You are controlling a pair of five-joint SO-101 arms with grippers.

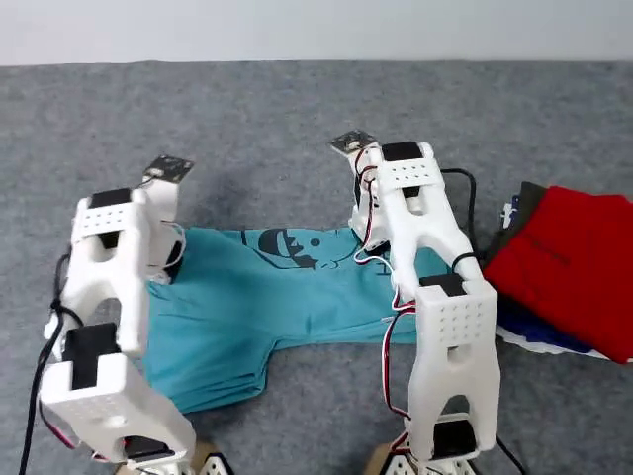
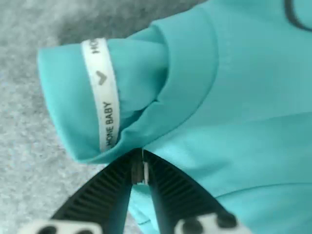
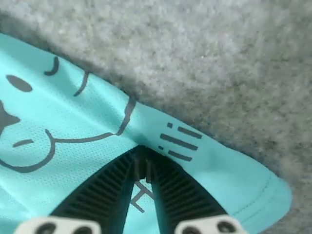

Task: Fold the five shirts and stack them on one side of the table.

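The teal shirt (image 1: 247,307) is laid flat on the grey table surface (image 1: 297,119), spread between the two arms with its dark printed face (image 1: 292,247) turned up. The left gripper (image 2: 139,168) is positioned at the neck end of the teal shirt. Its jaws are pinched fully together with no gap visible, and teal fabric is clamped between the tips just beside the neckband (image 2: 195,73). The neckband is rolled over at that point, so the white label tape (image 2: 105,92) inside it is exposed. The right gripper (image 3: 141,165) is positioned at the opposite end of the teal shirt, on the edge away from the arm bases and close to the print. Its jaws are likewise closed tight on a fold of the teal fabric, and a stitched hem (image 3: 263,190) is seen just past the tips. Whether either pinched edge is lifted off the surface cannot be told. One sleeve (image 1: 213,381) is spread out from the teal shirt's other long edge, toward the left arm's base. A stack of folded shirts (image 1: 554,287) is set beside the teal shirt, beyond the right arm. A red shirt (image 1: 574,262) is on top, and a dark olive shirt (image 1: 524,213) shows under its far edge. A blue shirt (image 1: 534,322) and a white layer (image 1: 524,341) show under its near edge. Whether the stack touches the teal shirt cannot be told, since that spot is covered by the right arm.
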